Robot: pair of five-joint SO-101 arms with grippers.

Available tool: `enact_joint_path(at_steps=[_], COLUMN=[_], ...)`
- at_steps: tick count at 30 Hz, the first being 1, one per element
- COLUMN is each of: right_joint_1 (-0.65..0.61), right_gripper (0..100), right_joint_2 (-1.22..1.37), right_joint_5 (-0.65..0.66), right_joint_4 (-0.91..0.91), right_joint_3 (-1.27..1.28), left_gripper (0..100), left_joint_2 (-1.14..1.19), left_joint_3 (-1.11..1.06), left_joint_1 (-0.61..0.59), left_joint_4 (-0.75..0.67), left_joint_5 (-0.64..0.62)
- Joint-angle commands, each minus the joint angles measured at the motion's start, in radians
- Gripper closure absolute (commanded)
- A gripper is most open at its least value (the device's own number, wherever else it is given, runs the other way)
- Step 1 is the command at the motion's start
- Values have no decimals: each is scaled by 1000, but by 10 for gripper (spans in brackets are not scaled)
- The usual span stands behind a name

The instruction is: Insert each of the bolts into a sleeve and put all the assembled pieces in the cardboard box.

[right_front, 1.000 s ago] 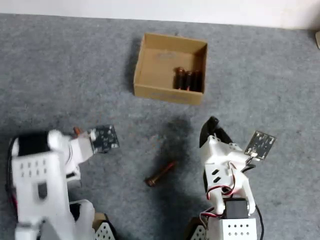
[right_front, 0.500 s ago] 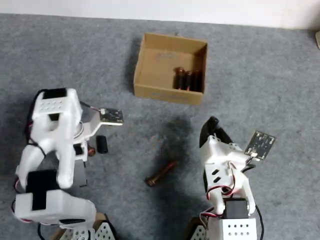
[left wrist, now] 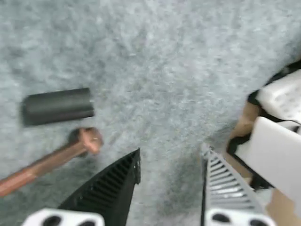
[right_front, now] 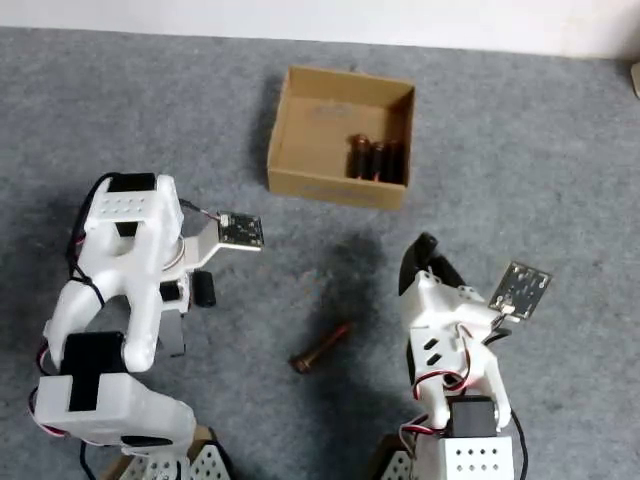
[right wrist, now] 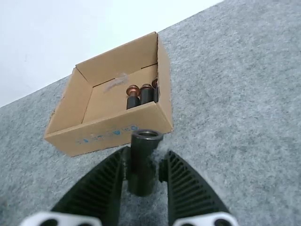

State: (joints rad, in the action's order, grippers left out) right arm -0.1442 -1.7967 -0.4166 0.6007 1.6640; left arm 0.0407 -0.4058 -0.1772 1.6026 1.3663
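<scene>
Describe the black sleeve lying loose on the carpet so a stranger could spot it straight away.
From the cardboard box, come across the grey carpet to the left arm. The loose sleeve lies flat beside that arm, a short black tube. The other sleeve is clamped in the right gripper, and the nearby bolt is copper-coloured.

Left claw (left wrist: 171,155) spread open, pointing down, right claw (right wrist: 144,162) clamped on a sleeve (right wrist: 146,139)

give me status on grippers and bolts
Left gripper open, near loose bolt and loose sleeve. Right gripper shut on held sleeve, facing cardboard box. Spare bolt lies unsleeved.
</scene>
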Motion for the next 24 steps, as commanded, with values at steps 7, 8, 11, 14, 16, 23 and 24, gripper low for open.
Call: enact_joint_path(at_steps=[7, 8, 11, 14, 16, 23, 24], right_joint_1=[5, 5, 5, 5, 5, 5, 5], right_gripper=[995, 995, 995, 995, 995, 995, 995], right_joint_2=[-5, -5, -5, -5, -5, -5, -5], right_joint_5=[14, 14, 14, 14, 14, 14, 14], right_joint_4=[-33, -33, -33, -33, -33, -33, -33], right_joint_3=[4, 4, 4, 2, 2, 2, 1], left_gripper=[789, 789, 789, 789, 789, 789, 790], left_joint_2=[4, 4, 53, 163, 243, 407, 409], left_joint_3=[41, 36, 45, 94, 150, 272, 280], left_joint_1=[-73, -76, -85, -101, -116, -125, -128], left_joint_4=[-239, -253, -276, -315, -311, -301, -287], left_joint_5=[884, 907, 925, 924, 924, 918, 905])
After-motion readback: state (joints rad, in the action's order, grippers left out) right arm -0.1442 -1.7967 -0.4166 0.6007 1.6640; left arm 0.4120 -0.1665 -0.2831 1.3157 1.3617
